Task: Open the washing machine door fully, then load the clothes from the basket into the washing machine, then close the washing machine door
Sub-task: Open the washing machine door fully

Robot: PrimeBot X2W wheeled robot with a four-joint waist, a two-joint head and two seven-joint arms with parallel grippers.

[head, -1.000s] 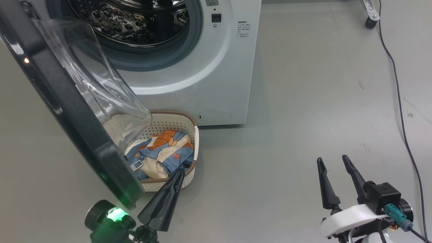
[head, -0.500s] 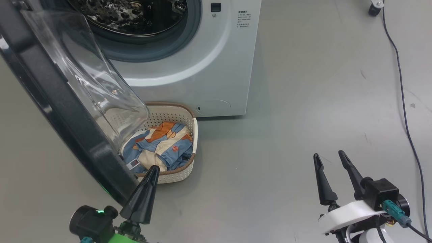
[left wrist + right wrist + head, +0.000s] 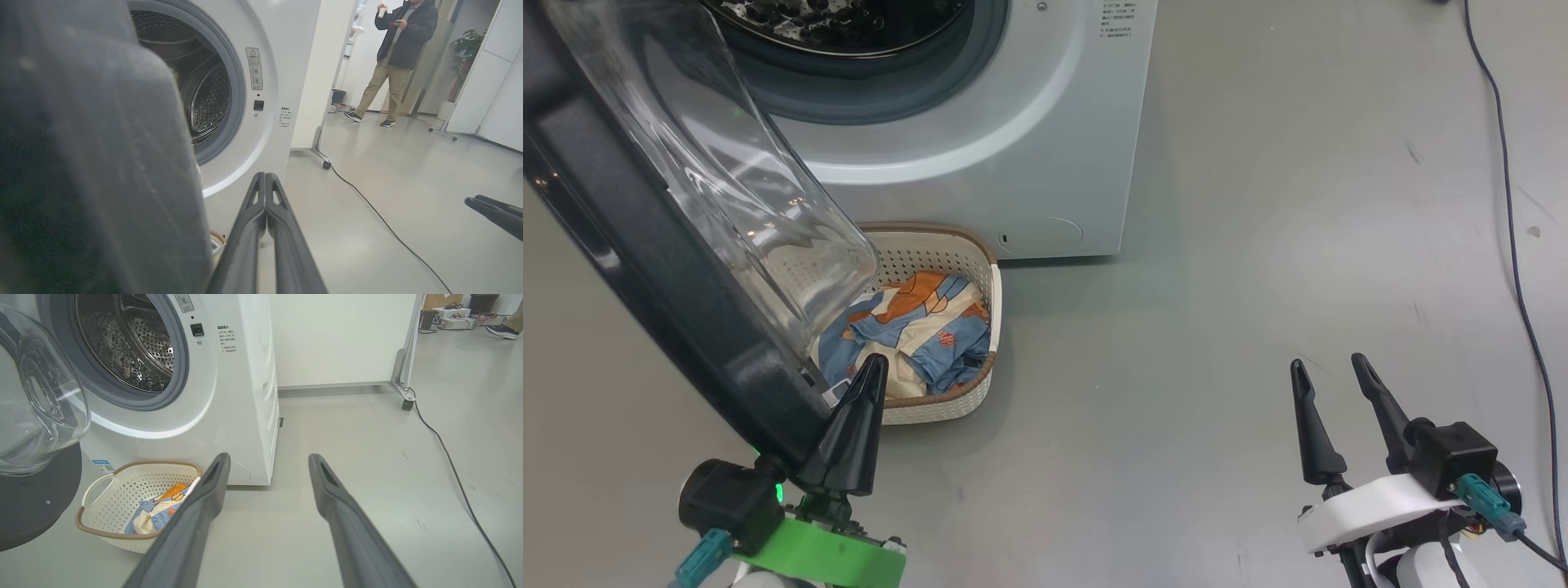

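The washing machine point(image 3: 1045, 122) stands with its drum point(image 3: 126, 347) exposed. The washing machine door point(image 3: 645, 269) is swung out towards me, black rim on the left, glass bowl point(image 3: 727, 180) hanging over the basket point(image 3: 980, 245). The clothes point(image 3: 923, 331), blue, orange and cream, lie inside the cream basket point(image 3: 118, 506) on the floor in front of the machine. My left gripper point(image 3: 876, 361) is shut and holds nothing. It sits right beside the door's lower edge point(image 3: 102, 183), at the basket's front. My right gripper point(image 3: 1327, 361) stands open over bare floor far to the right point(image 3: 269, 457).
A black cable point(image 3: 1503, 204) runs along the floor on the right. A wheeled stand foot point(image 3: 404, 400) is beside the machine, in front of a white wall panel point(image 3: 335, 335). A person point(image 3: 396, 49) stands in the background. Grey floor stretches between the basket and my right gripper.
My left gripper has moved left, from over the basket's front rim to the door's lower edge. The whole picture has shifted because the head camera moved. The right gripper stays open and still.
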